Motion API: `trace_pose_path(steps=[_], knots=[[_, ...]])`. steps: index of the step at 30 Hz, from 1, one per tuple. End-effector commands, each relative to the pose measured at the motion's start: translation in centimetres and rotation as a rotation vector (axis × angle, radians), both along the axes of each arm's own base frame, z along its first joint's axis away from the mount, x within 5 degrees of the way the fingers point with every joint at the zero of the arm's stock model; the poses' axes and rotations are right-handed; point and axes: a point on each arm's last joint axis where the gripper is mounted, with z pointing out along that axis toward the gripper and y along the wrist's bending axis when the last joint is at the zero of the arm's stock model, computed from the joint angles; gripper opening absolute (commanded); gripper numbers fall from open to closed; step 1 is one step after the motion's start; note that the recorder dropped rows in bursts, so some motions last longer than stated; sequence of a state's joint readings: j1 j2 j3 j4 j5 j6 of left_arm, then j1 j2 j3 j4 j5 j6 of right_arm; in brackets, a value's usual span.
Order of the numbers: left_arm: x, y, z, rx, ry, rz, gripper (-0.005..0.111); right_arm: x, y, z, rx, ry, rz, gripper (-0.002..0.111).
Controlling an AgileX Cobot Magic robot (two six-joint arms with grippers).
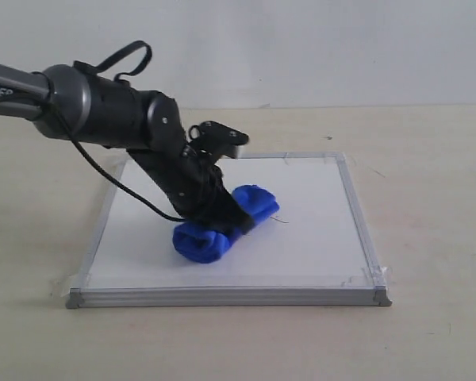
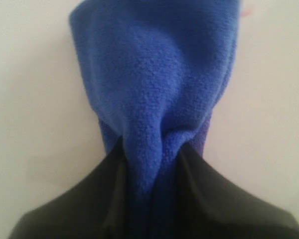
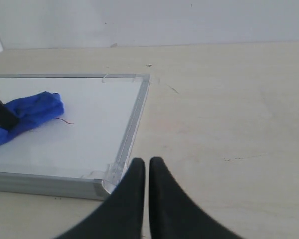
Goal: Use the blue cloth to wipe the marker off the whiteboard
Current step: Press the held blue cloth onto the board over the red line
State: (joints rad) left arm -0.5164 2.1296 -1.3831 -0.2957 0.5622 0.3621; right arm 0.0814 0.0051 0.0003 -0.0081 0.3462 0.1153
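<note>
The whiteboard lies flat on the table, silver frame all round. The blue cloth rests on the middle of it, pinched by my left gripper, which presses it down on the board. In the left wrist view the blue cloth bulges out from between the black fingers. A short bit of the marker line shows just right of the cloth; the marker tail also shows in the right wrist view beside the blue cloth. My right gripper hangs shut and empty over the table near the whiteboard corner.
The light wooden table spreads round the board on all sides. A pale wall stands behind. Clear tape bits sit at the board's corners.
</note>
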Motion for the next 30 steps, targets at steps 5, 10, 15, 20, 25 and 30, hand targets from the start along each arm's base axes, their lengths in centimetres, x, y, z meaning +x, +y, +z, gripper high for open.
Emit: trace_pose_path(steps=[5, 10, 15, 20, 25, 30], knots=[[4.1, 11.1, -1.3, 0.067, 0.069, 0.383, 0.004, 0.0, 0.0, 0.1, -0.004, -0.009, -0.002, 0.0], [3.1, 8.2, -1.3, 0.085, 0.058, 0.257, 0.004, 0.0, 0.0, 0.1, -0.004, -0.007, -0.002, 0.0], [0.2, 1.5, -1.3, 0.075, 0.039, 0.074, 0.004, 0.0, 0.0, 0.1, -0.004, -0.007, -0.002, 0.0], [-2.9, -3.3, -1.3, 0.07, 0.033, -0.043, 0.004, 0.0, 0.0, 0.1, -0.004, -0.007, -0.002, 0.0], [-2.9, -4.0, -0.9, 0.081, 0.007, -0.012, 0.004, 0.0, 0.0, 0.1, -0.004, -0.007, -0.002, 0.0], [-0.2, 0.3, -0.8, 0.216, -0.033, 0.229, 0.004, 0.0, 0.0, 0.1, -0.004, -0.007, -0.002, 0.0]])
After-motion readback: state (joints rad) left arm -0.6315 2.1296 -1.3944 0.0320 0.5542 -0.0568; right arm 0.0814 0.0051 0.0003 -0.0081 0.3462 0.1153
